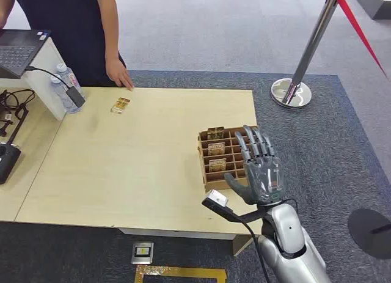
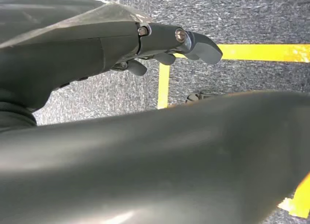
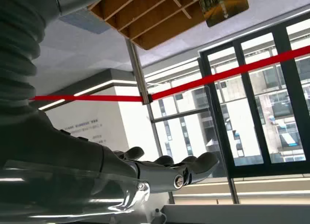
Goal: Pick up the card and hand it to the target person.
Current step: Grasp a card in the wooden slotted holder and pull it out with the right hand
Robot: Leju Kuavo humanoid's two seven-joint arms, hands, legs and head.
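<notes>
One card lies flat on the wooden table at its far side, just in front of a person's hand that rests on the far edge. A cardboard divider box at the table's right holds up to 3 more cards upright. My right hand is raised over the box's near right corner, fingers spread and pointing up, holding nothing. My right hand reaches straight out in the right wrist view, empty. My left hand hangs above the carpet with nothing in it.
A laptop on a white stand and water bottles sit at the far left, with cables and a controller on the adjoining table. A stanchion base with red belt stands far right. Yellow floor tape lies below.
</notes>
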